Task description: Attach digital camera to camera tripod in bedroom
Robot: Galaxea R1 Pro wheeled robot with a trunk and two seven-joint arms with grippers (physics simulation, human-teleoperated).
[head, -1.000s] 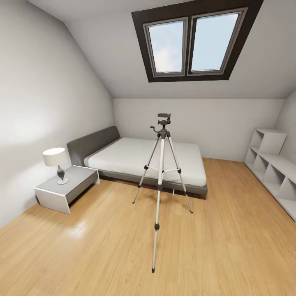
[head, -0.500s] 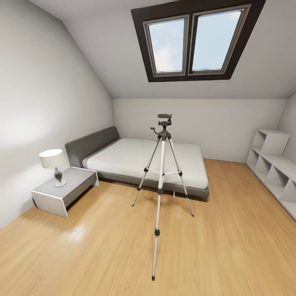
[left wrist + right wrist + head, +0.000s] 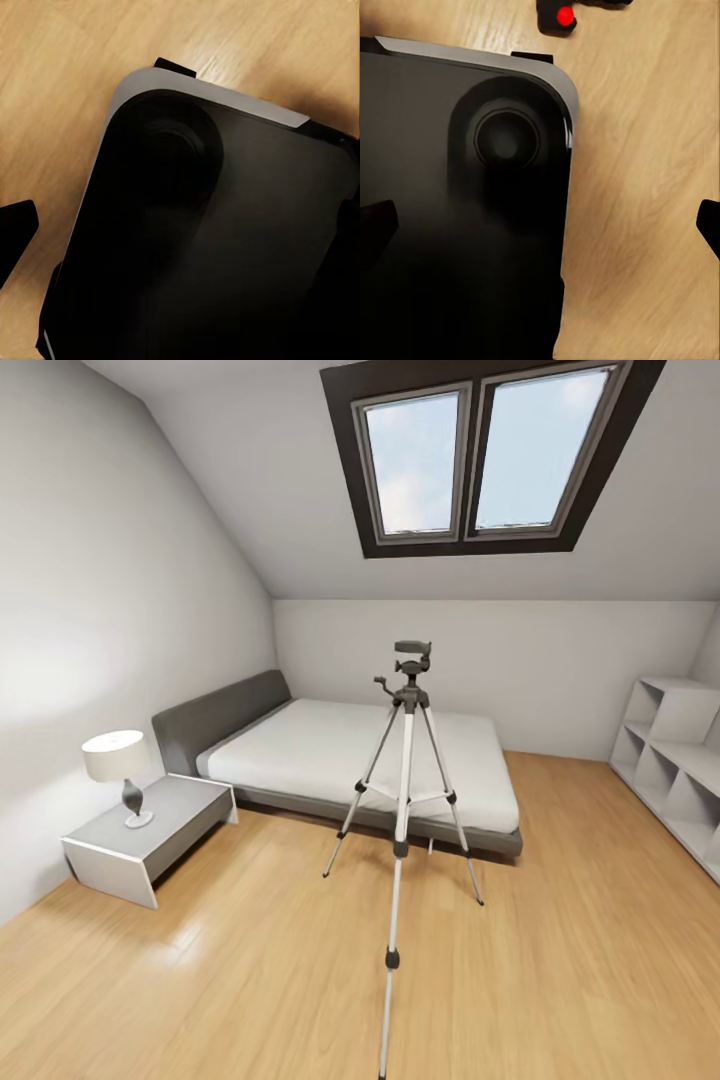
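Note:
The camera tripod (image 3: pixel 404 780) stands on the light wood floor in the middle of the bedroom in the head view, silver legs spread, black head (image 3: pixel 411 660) with its handle on top. In the right wrist view a small black object with a red dot, apparently the digital camera (image 3: pixel 561 15), lies on the floor just past my dark base (image 3: pixel 450 225). My right gripper (image 3: pixel 540 225) hangs open over the base and floor, empty. My left gripper (image 3: pixel 180 232) hangs over the base too; one fingertip (image 3: pixel 16 232) shows at the edge, set wide.
A grey-headboard bed (image 3: pixel 350 755) stands behind the tripod. A white nightstand (image 3: pixel 140 840) with a lamp (image 3: pixel 118 760) is at the left wall, and white cube shelves (image 3: pixel 680 760) are at the right. A skylight (image 3: pixel 480 455) sits in the sloped ceiling.
The whole head view has shifted: the tripod and bed look nearer and slightly further right, and the tripod's front foot has slid to the picture's lower edge. The camera moved, not the things.

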